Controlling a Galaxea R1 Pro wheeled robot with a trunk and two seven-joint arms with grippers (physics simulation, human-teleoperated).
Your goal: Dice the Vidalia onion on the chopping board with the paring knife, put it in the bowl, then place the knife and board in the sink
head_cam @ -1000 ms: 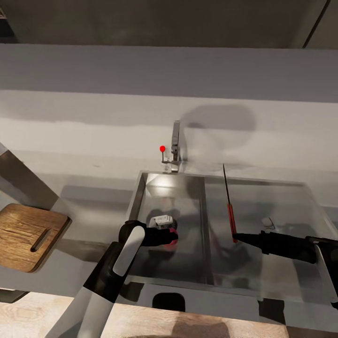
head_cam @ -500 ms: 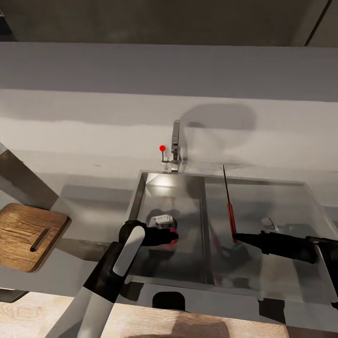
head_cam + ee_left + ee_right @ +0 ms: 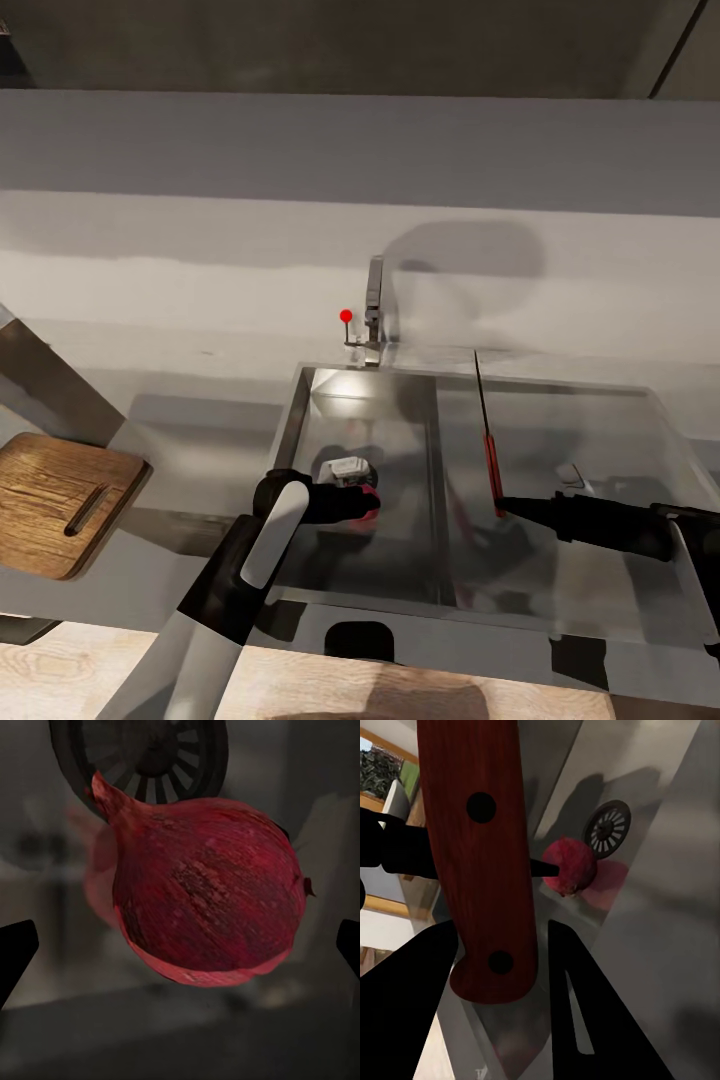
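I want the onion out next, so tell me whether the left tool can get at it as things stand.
Probably yes. The left tool is down in the sink, open, with the onion right in front of it between the fingers and nothing between them. The knife is in the right tool, off to the side.

Onion dark red; knife handle red-brown.

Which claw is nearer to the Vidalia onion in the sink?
Left. The left claw sits open around the Vidalia onion in the sink, a finger on either side. The right claw is off to the side, holding the paring knife.
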